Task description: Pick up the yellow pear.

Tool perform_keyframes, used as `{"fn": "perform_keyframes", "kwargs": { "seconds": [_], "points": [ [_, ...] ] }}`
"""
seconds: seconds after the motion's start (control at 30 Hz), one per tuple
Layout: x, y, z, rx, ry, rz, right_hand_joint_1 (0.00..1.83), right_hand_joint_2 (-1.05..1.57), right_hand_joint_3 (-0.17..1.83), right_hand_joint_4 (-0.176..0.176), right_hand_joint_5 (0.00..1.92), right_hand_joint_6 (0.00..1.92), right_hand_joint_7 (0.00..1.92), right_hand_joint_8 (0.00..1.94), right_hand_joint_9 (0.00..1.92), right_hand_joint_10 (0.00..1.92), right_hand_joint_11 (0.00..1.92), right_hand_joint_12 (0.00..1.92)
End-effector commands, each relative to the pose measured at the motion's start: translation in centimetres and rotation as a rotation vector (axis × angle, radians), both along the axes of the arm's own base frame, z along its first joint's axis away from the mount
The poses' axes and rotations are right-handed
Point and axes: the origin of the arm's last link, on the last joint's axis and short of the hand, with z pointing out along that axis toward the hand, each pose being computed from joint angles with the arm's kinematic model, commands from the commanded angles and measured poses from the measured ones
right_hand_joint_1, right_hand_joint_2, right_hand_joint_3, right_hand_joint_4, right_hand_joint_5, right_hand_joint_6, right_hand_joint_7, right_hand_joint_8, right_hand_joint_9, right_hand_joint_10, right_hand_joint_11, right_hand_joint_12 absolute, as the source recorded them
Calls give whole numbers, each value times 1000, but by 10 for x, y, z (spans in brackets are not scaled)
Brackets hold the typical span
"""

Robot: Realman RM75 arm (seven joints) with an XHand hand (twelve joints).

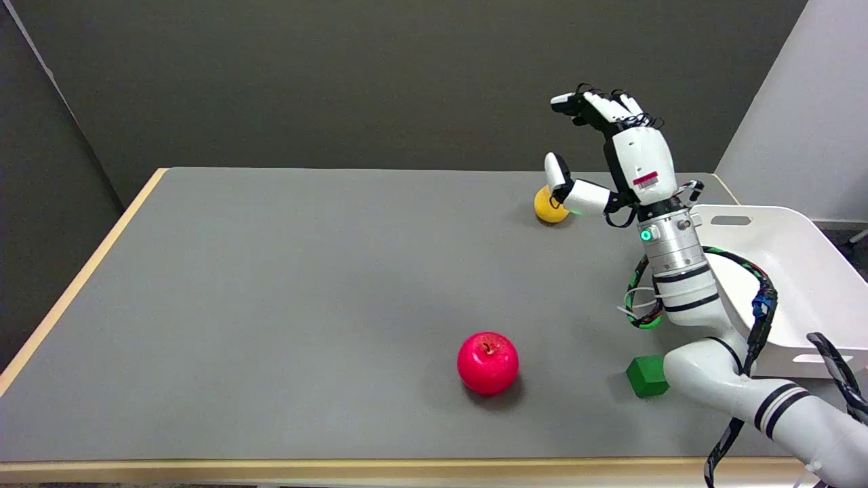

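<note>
The yellow pear (548,207) lies on the grey table (305,285) near its far right side. My right hand (610,152) is raised just right of and above the pear, palm facing left. Its fingers (600,105) stretch up and forward, spread apart, and the thumb (563,179) reaches left, its tip bent up, in front of the pear's right side, hiding part of it. I cannot tell whether the thumb touches the pear. Nothing is held in the hand.
A red apple (487,362) sits in the near middle of the table. A green block (646,376) lies beside my right forearm. A white tray (793,271) stands at the right edge, behind the arm.
</note>
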Motion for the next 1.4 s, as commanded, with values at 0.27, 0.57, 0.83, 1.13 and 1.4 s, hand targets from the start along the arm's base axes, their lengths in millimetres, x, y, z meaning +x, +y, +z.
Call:
{"fn": "perform_keyframes", "kwargs": {
  "seconds": [0.27,0.57,0.83,1.13,1.4],
  "points": [
    [12,-10,-3,33,46,-45,561,723,974,84,383,753,513,582,471,986,226,1368],
    [25,-52,22,-41,63,-258,442,645,956,20,281,556,382,483,318,868,99,1225],
    [1,-113,39,-113,78,-549,465,653,849,-12,252,459,301,362,183,795,2,1200],
    [-24,-122,54,-191,76,-653,383,592,947,-25,176,448,145,342,48,677,-1,1080],
    [-39,-107,74,-246,62,-701,345,574,942,-45,148,431,128,345,41,674,-1,1082]
  ]
}}
